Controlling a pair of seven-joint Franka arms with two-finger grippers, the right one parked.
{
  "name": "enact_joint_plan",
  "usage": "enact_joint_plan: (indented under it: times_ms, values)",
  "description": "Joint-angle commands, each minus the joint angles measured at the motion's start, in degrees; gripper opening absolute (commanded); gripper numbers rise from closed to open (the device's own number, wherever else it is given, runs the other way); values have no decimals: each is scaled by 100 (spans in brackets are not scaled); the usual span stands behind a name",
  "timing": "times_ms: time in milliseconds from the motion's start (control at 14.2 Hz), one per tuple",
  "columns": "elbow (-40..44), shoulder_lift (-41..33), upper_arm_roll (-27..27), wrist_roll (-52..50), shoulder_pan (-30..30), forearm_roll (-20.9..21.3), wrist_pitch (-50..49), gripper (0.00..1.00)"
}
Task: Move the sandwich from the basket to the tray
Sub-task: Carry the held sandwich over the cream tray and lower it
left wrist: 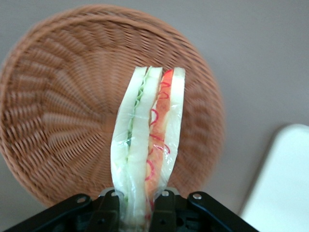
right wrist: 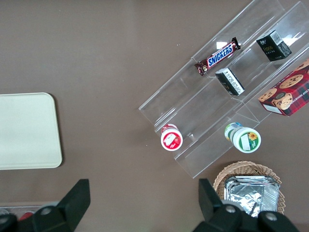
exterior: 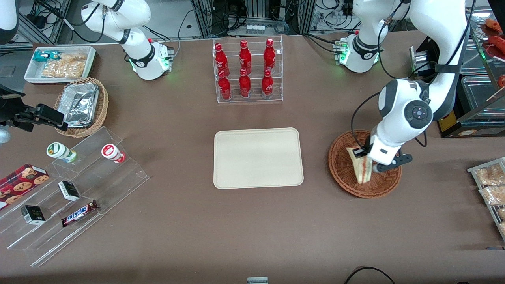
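The sandwich (exterior: 363,167) (left wrist: 147,140), a wrapped wedge of white bread with green and red filling, hangs just above the reddish-brown wicker basket (exterior: 347,173) (left wrist: 63,121). My left gripper (exterior: 366,155) (left wrist: 140,209) is shut on the sandwich, its black fingers (left wrist: 166,210) pinching the wedge's end from both sides. The cream tray (exterior: 258,157) (left wrist: 285,183) lies flat on the brown table beside the basket, toward the parked arm's end, with nothing on it.
A clear rack of red bottles (exterior: 248,71) stands farther from the front camera than the tray. Toward the parked arm's end lie a clear stepped display (exterior: 75,189) with snacks, a tan basket of foil trays (exterior: 81,106) and a white bin (exterior: 59,63). Bagged snacks (exterior: 491,185) sit near the basket.
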Motion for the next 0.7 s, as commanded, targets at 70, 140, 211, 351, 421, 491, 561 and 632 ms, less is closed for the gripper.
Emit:
enact_joint_plan:
  times_ms: [70, 140, 211, 351, 421, 491, 561, 632]
  values:
    - [1326, 868, -779, -42, -6, 355, -897, 8]
    - [1397, 965, -1007, -269, -15, 478, -871, 8]
    - [1503, 1062, -1227, -480, -15, 628, -854, 8]
    - [1897, 1465, -1422, -1199, -452, 970, -871, 8]
    - [2073, 1684, -1422, -1586, -724, 1155, -862, 8]
    - [2284, 1869, -1422, -1868, -918, 1270, -853, 8]
    - [2538, 2071, -1422, -2115, -1103, 1297, -853, 8]
    - [2715, 2204, -1422, -2283, -1296, 1306, -853, 8]
